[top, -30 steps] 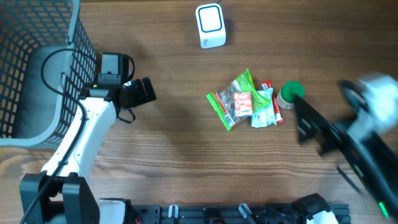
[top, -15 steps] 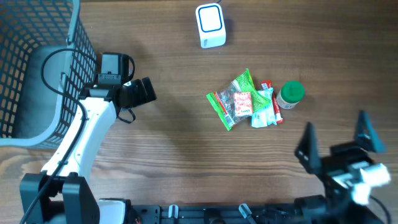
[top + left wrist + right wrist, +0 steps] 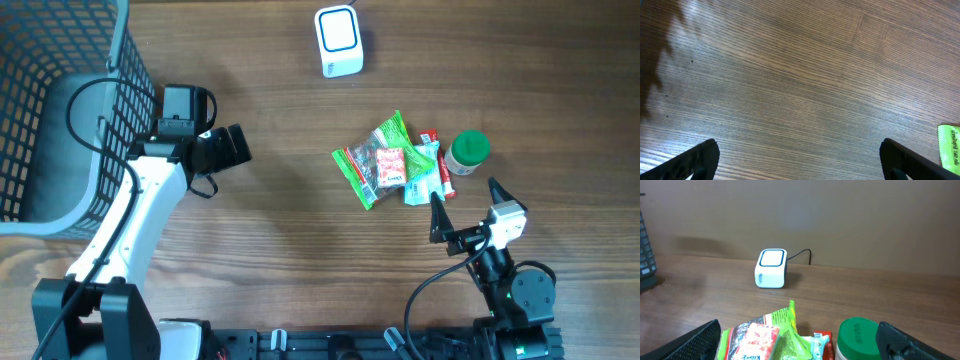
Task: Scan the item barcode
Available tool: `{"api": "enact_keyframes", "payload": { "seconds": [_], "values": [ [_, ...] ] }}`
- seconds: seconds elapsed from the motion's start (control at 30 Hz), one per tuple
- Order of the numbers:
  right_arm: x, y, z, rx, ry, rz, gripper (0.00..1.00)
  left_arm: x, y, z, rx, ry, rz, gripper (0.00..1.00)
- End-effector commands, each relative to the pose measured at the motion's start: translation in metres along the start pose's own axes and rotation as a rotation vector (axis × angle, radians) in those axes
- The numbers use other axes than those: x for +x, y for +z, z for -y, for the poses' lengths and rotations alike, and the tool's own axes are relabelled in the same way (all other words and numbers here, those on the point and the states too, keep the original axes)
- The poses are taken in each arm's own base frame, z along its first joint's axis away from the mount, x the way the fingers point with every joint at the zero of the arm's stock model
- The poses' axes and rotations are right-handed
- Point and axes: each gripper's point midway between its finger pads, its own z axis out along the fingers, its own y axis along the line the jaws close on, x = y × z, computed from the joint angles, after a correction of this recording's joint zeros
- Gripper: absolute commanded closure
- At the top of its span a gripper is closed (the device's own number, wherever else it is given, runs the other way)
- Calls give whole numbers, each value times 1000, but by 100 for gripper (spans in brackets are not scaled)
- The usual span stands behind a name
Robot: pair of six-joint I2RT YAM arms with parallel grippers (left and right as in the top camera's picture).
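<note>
My right gripper (image 3: 465,205) has swung in from the right edge and now sits just short of the snack packets (image 3: 388,165) and green-capped bottle (image 3: 467,151), jaws wide, holding nothing. Left gripper (image 3: 236,146) hasn't moved; it's also spread and empty, beside the wire basket (image 3: 60,100). Items lie untouched mid-tabletop (image 3: 280,240), with the barcode scanner (image 3: 338,42) well apart at the far edge. Approach looks done, so I'd say the left arm draws back next.

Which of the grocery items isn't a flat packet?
The green-lidded jar, standing at the pile's right end; the rest are flat crinkly packets.
</note>
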Motion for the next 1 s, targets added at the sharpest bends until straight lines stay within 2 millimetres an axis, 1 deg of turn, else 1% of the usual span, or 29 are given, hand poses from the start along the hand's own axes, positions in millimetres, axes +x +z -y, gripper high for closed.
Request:
{"api": "enact_keyframes", "payload": {
  "seconds": [0.0, 0.37, 0.4, 0.43, 0.47, 0.53, 0.63, 0.67, 0.7, 0.77, 0.8, 0.83, 0.97],
  "values": [
    [-2, -1, -1, -9, 4, 11, 0, -3, 1, -2, -10, 6, 6, 0],
    [-2, 0, -1, -9, 3, 11, 0, -4, 0, -4, -11, 1, 9, 0],
    [-2, 0, -1, -9, 4, 11, 0, -5, -2, -3, -8, 1, 14, 0],
    [-2, -1, -1, -9, 3, 11, 0, -8, -11, 0, 5, 5, 41, 0],
    [-2, -1, -1, -9, 4, 11, 0, -13, -23, 3, 23, 7, 79, 0],
    [-2, 0, -1, -9, 3, 11, 0, -26, -69, 9, 83, 6, 214, 0],
    [-2, -1, -1, -9, 4, 11, 0, -35, -151, 13, 184, 4, 443, 0],
    [-2, 0, -1, -9, 4, 11, 0, -33, -178, 12, 217, 3, 518, 0],
    [-2, 0, -1, -9, 4, 11, 0, -27, -219, 9, 268, 2, 633, 0],
    [-2, 0, -1, -9, 4, 11, 0, -16, -263, 4, 324, 1, 759, 0],
    [-2, 0, -1, -9, 3, 11, 0, -8, -281, 0, 347, 0, 813, 0],
    [-2, 0, -1, -9, 3, 11, 1, 6, -299, -6, 368, -1, 861, 0],
    [-2, -1, -1, -9, 4, 11, 0, 58, -319, -33, 368, -15, 910, 0]
  ]
}}
